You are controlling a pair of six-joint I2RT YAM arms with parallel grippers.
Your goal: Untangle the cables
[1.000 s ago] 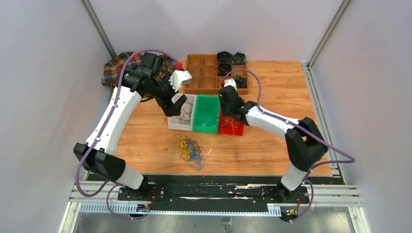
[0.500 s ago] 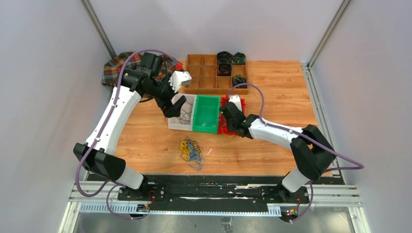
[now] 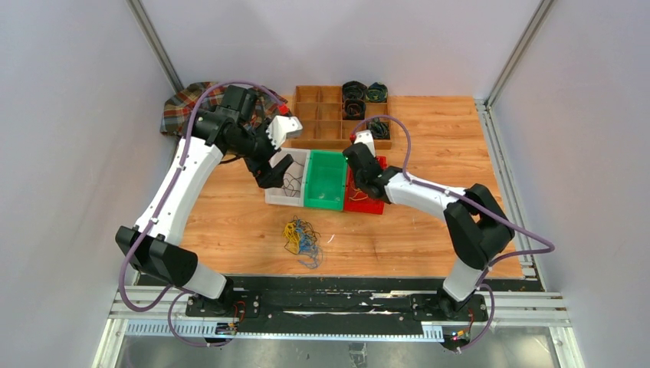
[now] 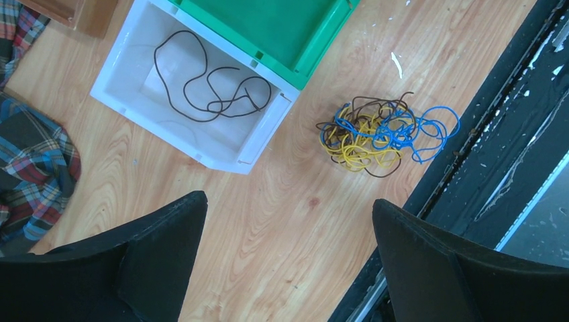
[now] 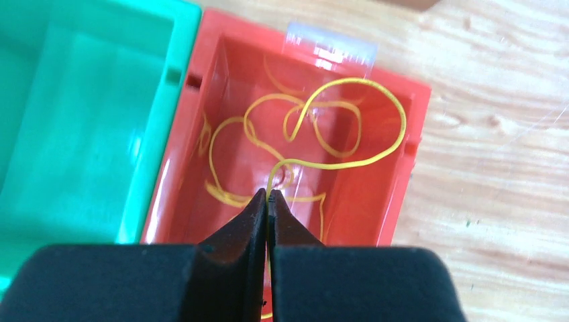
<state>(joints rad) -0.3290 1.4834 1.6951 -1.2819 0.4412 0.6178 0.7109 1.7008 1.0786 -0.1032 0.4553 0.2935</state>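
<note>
Right wrist: right claw (image 5: pixel 268 201) pinched tight on a yellow cable (image 5: pixel 376 155) looping over the red bin (image 5: pixel 410 154), which sits against the green bin (image 5: pixel 80 100).
Left claw (image 4: pixel 288 215): spread wide, holding nothing.
White bin (image 4: pixel 265 137): against the green bin's other side; one dark cable (image 4: pixel 201 84) lies inside.
Cables (image 4: pixel 376 137): tangled yellow, blue and dark clump on the surface (image 4: pixel 134 174), near the green bin, toward the arm bases.

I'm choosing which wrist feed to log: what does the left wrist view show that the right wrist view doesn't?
Left only: the open left claw, a white bin holding a dark cable, the tangled clump, a plaid cloth. Right only: the right claw shut on a yellow cable over the red bin. Both: the green bin and wooden table.
</note>
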